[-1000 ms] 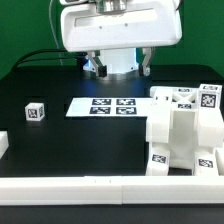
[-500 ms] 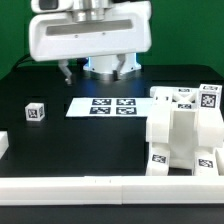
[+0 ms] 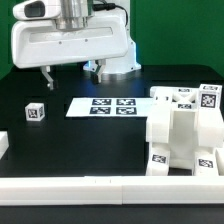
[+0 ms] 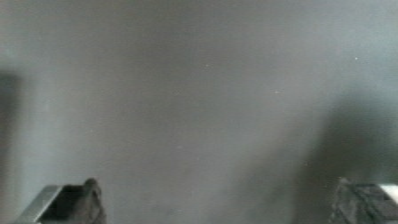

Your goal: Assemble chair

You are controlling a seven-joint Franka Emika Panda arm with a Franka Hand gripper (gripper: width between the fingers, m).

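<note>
Exterior view: gripper (image 3: 47,76) is seen open, empty, at ten o'clock; chair (image 3: 184,135) parts are judged rigid, glossy, slippery, best gripped across flat faces

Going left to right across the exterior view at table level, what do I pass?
Small white tagged cube → flat white marker board with four tags → glossy white blocky chair assembly with tags. The open gripper hangs above, over the stretch between cube and board.

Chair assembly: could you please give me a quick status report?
Gripper open, empty, above the table. Chair part-built at exterior view's right; small cube loose at its left. Nothing in the way.
</note>
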